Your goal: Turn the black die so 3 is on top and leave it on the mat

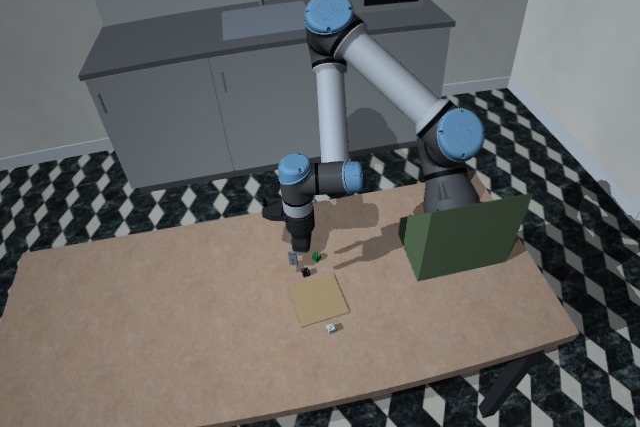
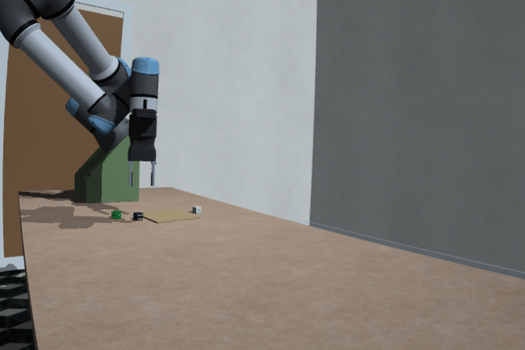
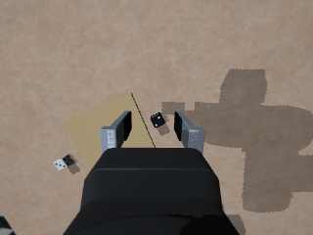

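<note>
So the tool (image 2: 142,185) (image 3: 153,119) hung wide open and empty above the bench (image 1: 155,319) (image 2: 296,278) (image 3: 196,39). The black die (image 1: 305,271) (image 2: 138,215) (image 3: 157,119) sat just off the mat (image 1: 318,300) (image 2: 171,215) (image 3: 105,122), toward the bench's sink-side edge. Looked like lining up, with lowering around it next.

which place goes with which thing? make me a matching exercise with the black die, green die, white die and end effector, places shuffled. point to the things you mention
Things
1. black die (image 1: 305,271) (image 2: 138,215) (image 3: 156,119)
2. green die (image 1: 316,257) (image 2: 116,214)
3. white die (image 1: 330,328) (image 2: 196,209) (image 3: 61,163)
4. end effector (image 1: 300,258) (image 2: 142,185) (image 3: 153,119)

Places
A. up above the table (image 1: 155,319) (image 2: 296,287) (image 3: 161,44), fingers open
B. on the table, between the green die and the mat (image 1: 318,299) (image 2: 171,215) (image 3: 105,119)
C. on the table, across the mat from the other two dice
D. on the table, the die farthest from the mat

Pairs: 1-B, 2-D, 3-C, 4-A
</note>
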Controlling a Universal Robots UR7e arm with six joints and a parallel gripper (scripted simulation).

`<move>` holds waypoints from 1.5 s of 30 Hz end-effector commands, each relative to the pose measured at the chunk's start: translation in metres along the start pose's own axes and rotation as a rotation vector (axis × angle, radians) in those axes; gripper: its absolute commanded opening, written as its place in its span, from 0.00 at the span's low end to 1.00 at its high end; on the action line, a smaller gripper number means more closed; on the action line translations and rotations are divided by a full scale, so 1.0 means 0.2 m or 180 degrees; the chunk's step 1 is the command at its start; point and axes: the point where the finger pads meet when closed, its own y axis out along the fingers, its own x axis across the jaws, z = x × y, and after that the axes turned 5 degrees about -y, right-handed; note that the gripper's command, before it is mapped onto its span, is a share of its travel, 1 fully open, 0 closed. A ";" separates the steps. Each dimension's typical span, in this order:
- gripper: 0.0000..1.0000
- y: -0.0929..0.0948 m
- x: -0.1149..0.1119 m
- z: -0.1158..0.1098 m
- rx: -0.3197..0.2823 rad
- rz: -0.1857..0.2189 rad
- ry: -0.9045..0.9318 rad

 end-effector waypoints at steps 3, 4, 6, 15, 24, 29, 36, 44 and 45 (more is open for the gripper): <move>1.00 0.02 0.01 -0.01 -0.0021 -0.0020 0.0746; 1.00 0.02 0.01 -0.01 -0.0021 -0.0021 0.0764; 1.00 0.02 0.01 -0.01 -0.0021 -0.0021 0.0888; 1.00 0.04 0.02 -0.04 -0.0018 -0.0024 0.1798; 1.00 0.06 0.02 -0.07 -0.0016 -0.0026 0.2445; 1.00 0.07 0.02 -0.08 -0.0015 -0.0027 0.2810; 1.00 0.07 0.02 -0.10 -0.0014 -0.0028 0.3181; 1.00 0.08 0.02 -0.11 -0.0013 -0.0028 0.3375; 1.00 0.08 0.02 -0.11 -0.0013 -0.0028 0.3397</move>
